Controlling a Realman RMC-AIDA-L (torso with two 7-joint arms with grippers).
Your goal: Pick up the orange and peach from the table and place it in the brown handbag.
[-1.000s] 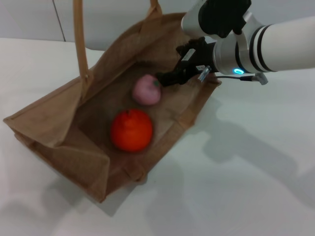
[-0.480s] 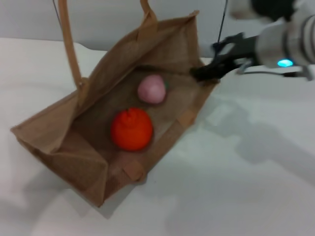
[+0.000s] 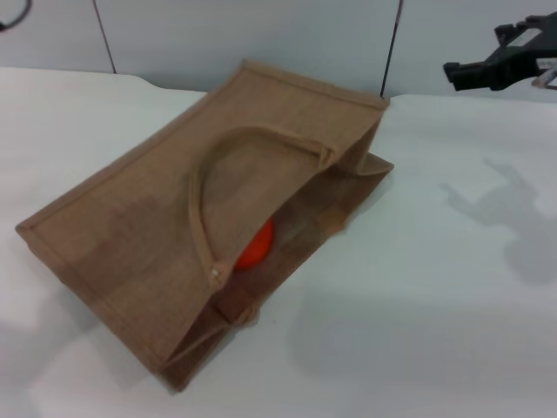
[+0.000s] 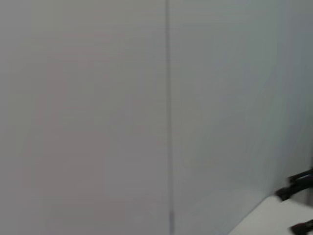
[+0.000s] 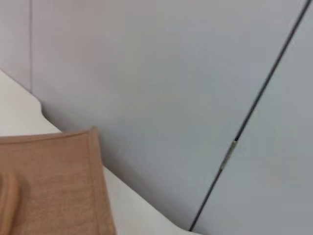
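The brown handbag (image 3: 148, 218) lies flat on the white table (image 3: 435, 305), its upper side folded down and one strap handle (image 3: 202, 205) lying on top. Part of the orange (image 3: 258, 246) shows inside the bag's mouth. The peach is hidden. My right gripper (image 3: 474, 52) is open and empty, raised above the table's back right, well clear of the bag. A corner of the bag also shows in the right wrist view (image 5: 54, 186). My left gripper is out of view.
A grey panelled wall (image 3: 261, 35) stands behind the table. Dark parts (image 4: 298, 182) show at the edge of the left wrist view; I cannot tell what they are. Bare tabletop lies to the right of and in front of the bag.
My right gripper has withdrawn from the bag up and to the right. The raised handle has dropped and the bag has collapsed flat, covering the peach and most of the orange.
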